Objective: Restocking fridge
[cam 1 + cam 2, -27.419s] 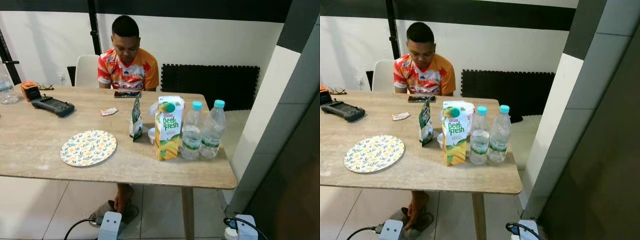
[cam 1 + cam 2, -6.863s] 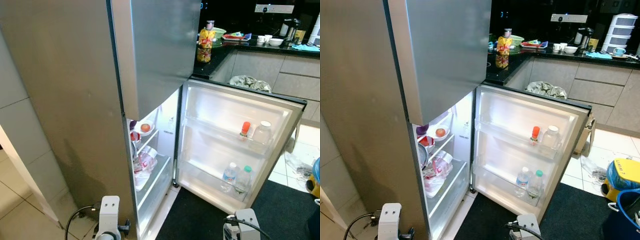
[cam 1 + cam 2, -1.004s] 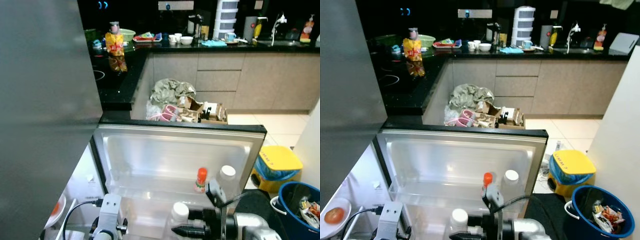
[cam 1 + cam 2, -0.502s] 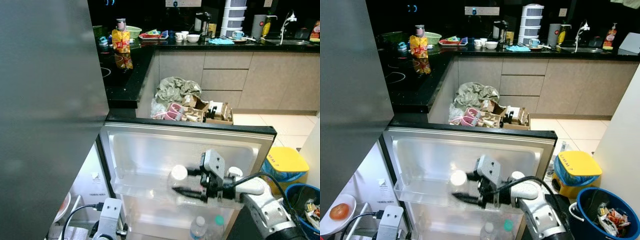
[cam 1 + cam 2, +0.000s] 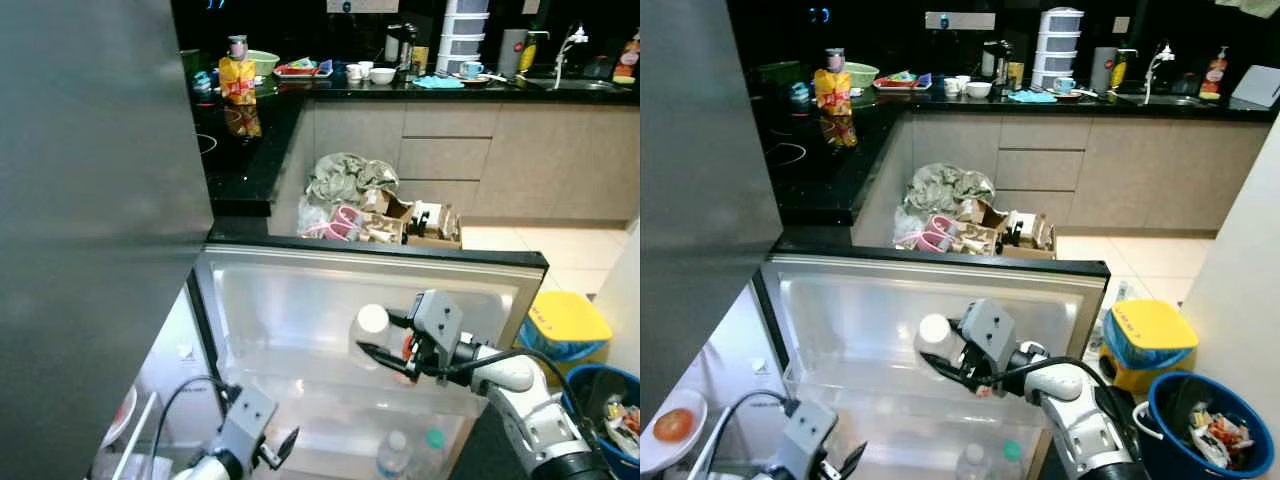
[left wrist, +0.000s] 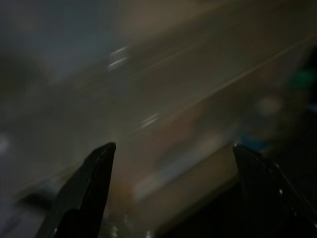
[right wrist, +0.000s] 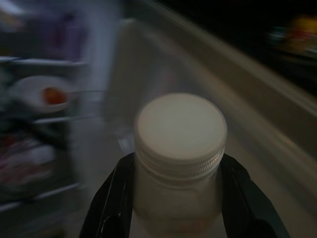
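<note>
One white-capped bottle (image 7: 179,158) sits clamped in the right gripper (image 5: 385,342) at the fridge door (image 5: 300,300), two bottles (image 5: 408,455) at 6 o'clock below. Left gripper (image 6: 173,188), fingers spread, holds nothing.

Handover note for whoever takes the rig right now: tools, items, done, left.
Right tool: shut on the white-capped bottle, held in front of the open fridge door, above its upper shelf.
Left tool: open, low, holding nothing.
Done: two water bottles stand in the door's lower shelf.
Left: set the held bottle on the upper shelf and release. Whether more items remain cannot be told from here.
</note>
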{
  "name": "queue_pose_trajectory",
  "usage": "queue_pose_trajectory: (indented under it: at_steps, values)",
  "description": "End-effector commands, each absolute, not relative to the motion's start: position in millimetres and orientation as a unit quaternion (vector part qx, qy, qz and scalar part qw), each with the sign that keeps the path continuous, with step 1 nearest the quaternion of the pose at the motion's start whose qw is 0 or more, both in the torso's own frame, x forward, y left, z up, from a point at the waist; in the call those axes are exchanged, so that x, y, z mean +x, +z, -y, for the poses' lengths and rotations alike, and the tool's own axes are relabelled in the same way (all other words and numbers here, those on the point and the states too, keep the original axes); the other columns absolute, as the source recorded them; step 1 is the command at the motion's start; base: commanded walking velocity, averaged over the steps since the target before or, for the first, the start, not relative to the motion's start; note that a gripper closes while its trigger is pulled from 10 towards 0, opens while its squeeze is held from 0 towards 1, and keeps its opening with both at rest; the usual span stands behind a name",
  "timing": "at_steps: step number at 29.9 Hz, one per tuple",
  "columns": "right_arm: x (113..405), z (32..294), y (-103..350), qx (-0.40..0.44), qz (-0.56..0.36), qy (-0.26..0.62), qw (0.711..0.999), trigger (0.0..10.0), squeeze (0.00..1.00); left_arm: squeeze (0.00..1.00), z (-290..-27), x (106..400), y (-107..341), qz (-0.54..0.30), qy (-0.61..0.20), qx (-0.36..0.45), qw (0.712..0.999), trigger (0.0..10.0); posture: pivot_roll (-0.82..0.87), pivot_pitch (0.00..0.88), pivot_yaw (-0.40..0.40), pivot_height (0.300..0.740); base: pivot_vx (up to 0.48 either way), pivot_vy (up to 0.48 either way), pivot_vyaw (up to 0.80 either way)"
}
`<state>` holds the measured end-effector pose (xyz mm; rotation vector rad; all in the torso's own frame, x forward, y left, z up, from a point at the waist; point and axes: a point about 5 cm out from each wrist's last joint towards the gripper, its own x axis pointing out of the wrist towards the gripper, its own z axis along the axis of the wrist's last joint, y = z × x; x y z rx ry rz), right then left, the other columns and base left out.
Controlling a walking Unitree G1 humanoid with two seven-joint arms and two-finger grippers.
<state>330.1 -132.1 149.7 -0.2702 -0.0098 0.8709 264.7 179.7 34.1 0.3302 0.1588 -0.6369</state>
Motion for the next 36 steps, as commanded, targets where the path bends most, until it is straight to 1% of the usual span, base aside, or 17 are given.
queue_pose_trajectory:
  at_steps: [1, 3, 6, 10, 11, 14, 18, 23, 25, 31, 36]
  values:
    - [334, 135, 154, -0.126, 0.027, 0.396, 0.909, 10.0, 0.00, 0.00, -183, 258, 39, -0.080, -0.344, 0.166, 0.921, 10.0, -0.08, 0.079, -0.016, 0.740, 0.000, 0.000, 0.00]
    - [335, 136, 155, -0.129, 0.031, 0.388, 0.912, 10.0, 0.00, 0.00, -184, 256, 42, -0.077, -0.355, 0.167, 0.917, 10.0, -0.08, 0.079, -0.016, 0.740, 0.000, 0.000, 0.00]
    - [337, 137, 149, -0.128, 0.036, 0.359, 0.924, 10.0, 0.00, 0.00, -185, 244, 58, -0.064, -0.398, 0.165, 0.900, 10.0, -0.08, 0.085, -0.011, 0.740, 0.000, 0.000, 0.00]
    - [337, 136, 145, -0.123, 0.039, 0.350, 0.928, 10.0, 0.00, 0.00, -184, 241, 65, -0.057, -0.411, 0.151, 0.897, 10.0, -0.08, 0.085, -0.011, 0.740, 0.000, 0.000, 0.00]
    - [337, 135, 140, -0.092, 0.034, 0.349, 0.932, 10.0, 0.00, 0.00, -179, 240, 75, -0.045, -0.417, 0.124, 0.899, 10.0, -0.07, 0.086, -0.010, 0.740, 0.000, 0.000, 0.00]
    - [335, 132, 136, -0.077, 0.030, 0.353, 0.932, 10.0, 0.00, 0.00, -174, 241, 83, -0.032, -0.416, 0.101, 0.903, 10.0, -0.07, 0.086, -0.010, 0.740, 0.000, 0.000, 0.00]
    - [333, 124, 131, -0.057, 0.027, 0.367, 0.928, 10.0, 0.00, 0.00, -159, 244, 95, -0.013, -0.430, 0.081, 0.899, 10.0, -0.08, 0.089, -0.011, 0.740, 0.000, 0.000, 0.00]
    - [335, 117, 129, -0.059, 0.026, 0.383, 0.921, 10.0, 0.00, 0.00, -150, 245, 98, -0.014, -0.441, 0.090, 0.893, 10.0, -0.08, 0.091, -0.013, 0.740, 0.000, 0.000, 0.00]
    - [336, 116, 129, -0.062, 0.026, 0.386, 0.920, 10.0, 0.00, 0.00, -150, 245, 98, -0.014, -0.442, 0.093, 0.892, 10.0, -0.08, 0.091, -0.013, 0.740, 0.000, 0.000, 0.00]
    - [340, 107, 123, -0.103, 0.017, 0.406, 0.908, 10.0, 0.00, 0.00, -148, 243, 99, -0.025, -0.438, 0.100, 0.893, 10.0, -0.07, 0.104, -0.029, 0.740, 0.000, 0.000, 0.00]
    - [341, 101, 120, -0.092, 0.011, 0.425, 0.900, 10.0, 0.00, 0.00, -146, 242, 100, -0.029, -0.432, 0.103, 0.895, 10.0, -0.06, 0.110, -0.044, 0.740, 0.000, 0.000, 0.00]
